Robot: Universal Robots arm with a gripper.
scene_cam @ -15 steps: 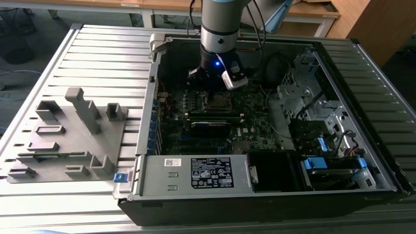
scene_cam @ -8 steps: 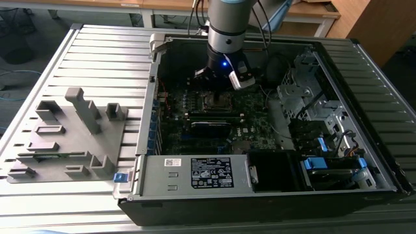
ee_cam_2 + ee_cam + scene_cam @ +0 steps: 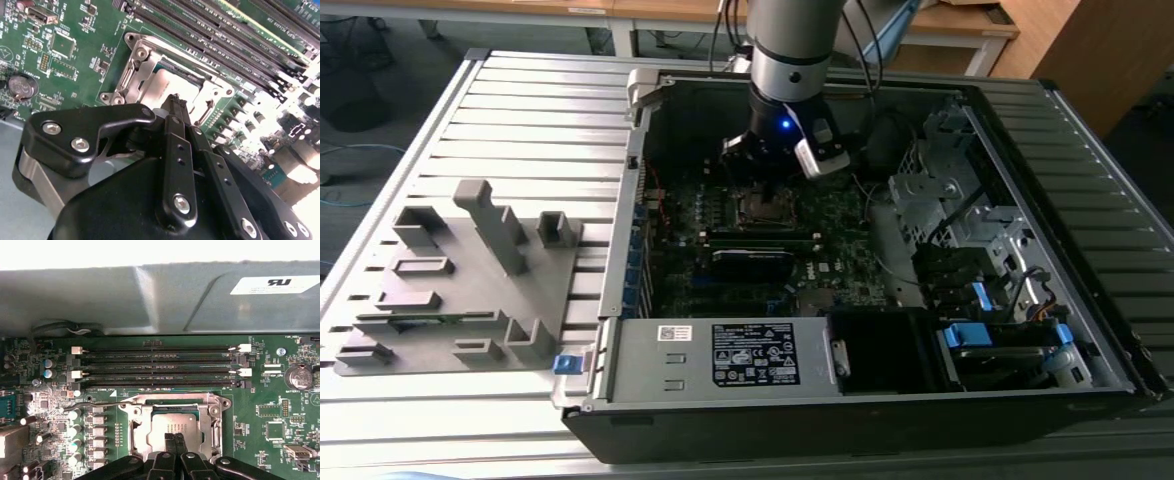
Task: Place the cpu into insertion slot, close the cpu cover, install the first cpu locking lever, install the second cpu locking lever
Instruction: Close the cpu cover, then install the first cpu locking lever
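Black gripper points straight down at the cpu, fingers pinched together, gripping nothing

Slatted grey metal table carried two things. Open PC case sat on the slats, its walls all around the gripper. Grey fixture block lay flat, off to the exterior view's left of the gripper, just beside the case wall.

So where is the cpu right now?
In the first wrist view the cpu lies framed by the cpu cover, next to the long memory slots, with the gripper right at it.
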